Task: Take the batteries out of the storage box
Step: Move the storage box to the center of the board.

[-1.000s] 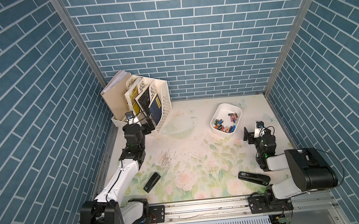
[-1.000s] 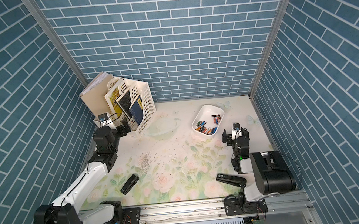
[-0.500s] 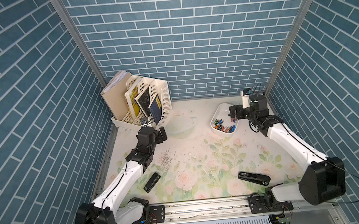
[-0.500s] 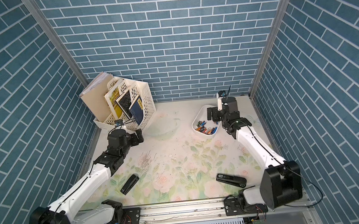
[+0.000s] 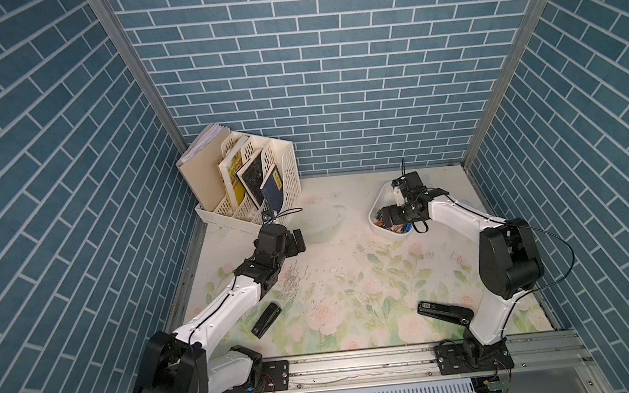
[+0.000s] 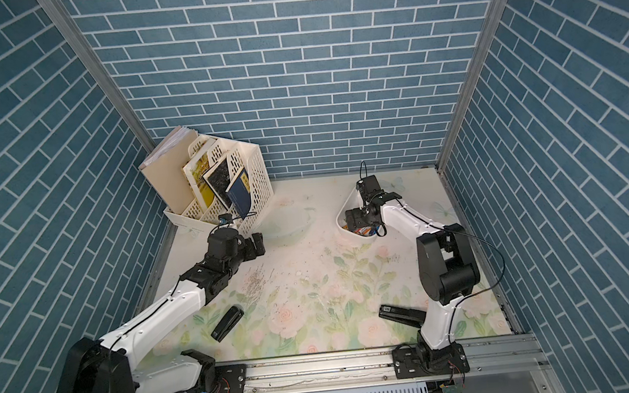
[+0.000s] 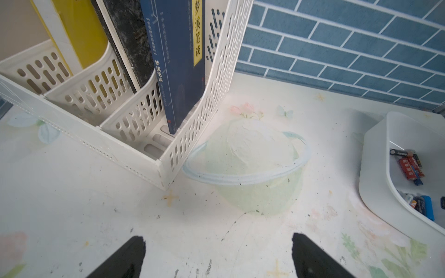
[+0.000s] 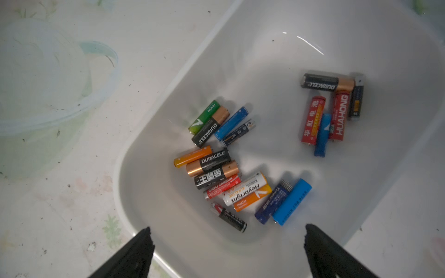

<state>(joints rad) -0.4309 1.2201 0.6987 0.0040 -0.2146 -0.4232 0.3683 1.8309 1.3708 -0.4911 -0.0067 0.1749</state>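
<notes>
The storage box is a shallow white tray at the back right of the floral mat. Several batteries lie loose inside it, in black, copper, red, orange, blue and green wrappers. My right gripper hangs open just above the tray's near end, holding nothing. My left gripper is open and empty over bare mat at the left. From there the tray and some batteries show off to one side.
A cream perforated file rack with books stands at the back left, close to my left gripper. Two black staplers lie near the front. Dark specks and scuff marks are scattered on the mat. Blue brick walls enclose the space.
My right arm reached from the front right out to the tray and now hovers over the batteries. My left arm moved away from the rack toward the middle of the mat. Both grippers stayed open.
</notes>
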